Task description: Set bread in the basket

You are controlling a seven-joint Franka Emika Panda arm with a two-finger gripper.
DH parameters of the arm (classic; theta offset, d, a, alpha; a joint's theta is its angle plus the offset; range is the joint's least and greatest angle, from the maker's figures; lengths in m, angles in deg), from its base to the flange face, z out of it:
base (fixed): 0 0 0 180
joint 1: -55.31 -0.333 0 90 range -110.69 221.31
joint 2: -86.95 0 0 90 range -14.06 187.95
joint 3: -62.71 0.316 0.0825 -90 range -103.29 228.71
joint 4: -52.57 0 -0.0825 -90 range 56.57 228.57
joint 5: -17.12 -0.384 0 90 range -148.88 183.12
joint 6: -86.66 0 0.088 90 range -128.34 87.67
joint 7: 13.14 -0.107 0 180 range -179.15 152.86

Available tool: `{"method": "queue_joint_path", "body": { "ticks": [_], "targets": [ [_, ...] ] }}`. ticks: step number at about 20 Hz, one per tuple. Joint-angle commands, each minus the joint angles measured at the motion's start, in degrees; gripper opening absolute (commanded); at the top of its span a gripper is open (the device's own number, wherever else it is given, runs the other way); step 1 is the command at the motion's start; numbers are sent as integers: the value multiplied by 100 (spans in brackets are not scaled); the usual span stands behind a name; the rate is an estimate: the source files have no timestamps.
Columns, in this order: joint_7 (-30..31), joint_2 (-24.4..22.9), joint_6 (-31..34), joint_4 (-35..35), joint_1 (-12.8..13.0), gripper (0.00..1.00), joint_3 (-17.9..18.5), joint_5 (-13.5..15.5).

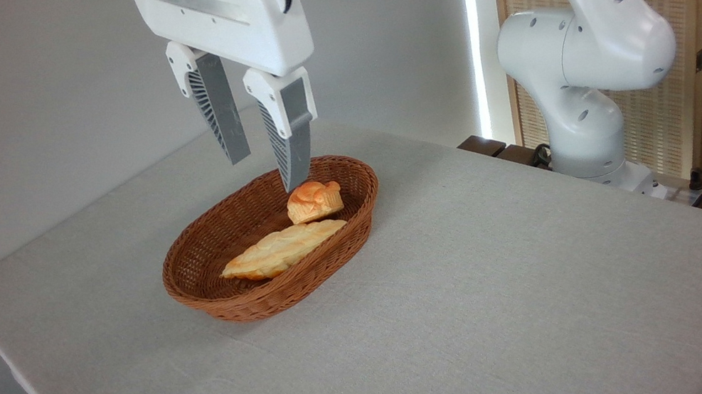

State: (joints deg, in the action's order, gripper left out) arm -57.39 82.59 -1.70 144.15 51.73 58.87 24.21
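Hand [264, 169] open, empty | bread [314, 201] orange-gold knotted bun in basket [246, 300]

basket [247, 302]: woven wicker, rough | table [488, 317]: matt cloth | claw [265, 172]: glossy plastic, ribbed grey fingers

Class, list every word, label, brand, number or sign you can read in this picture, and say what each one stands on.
None: no readable text appears anywhere.
The gripper, the basket, the bun, the loaf and the tablecloth carry no print.
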Motion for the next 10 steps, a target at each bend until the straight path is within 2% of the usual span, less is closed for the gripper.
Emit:
{"method": "queue_joint_path", "body": {
  "ticks": [1, 5, 7, 10],
  "targets": [
    [100, 66, 180, -132, 295, 100, 146, -226],
    [100, 75, 171, -9, 594, 100, 155, -252],
    [109, 75, 153, 87, 752, 100, 155, -506],
    [101, 102, 83, 105, 788, 100, 146, -560]
  ]
}}
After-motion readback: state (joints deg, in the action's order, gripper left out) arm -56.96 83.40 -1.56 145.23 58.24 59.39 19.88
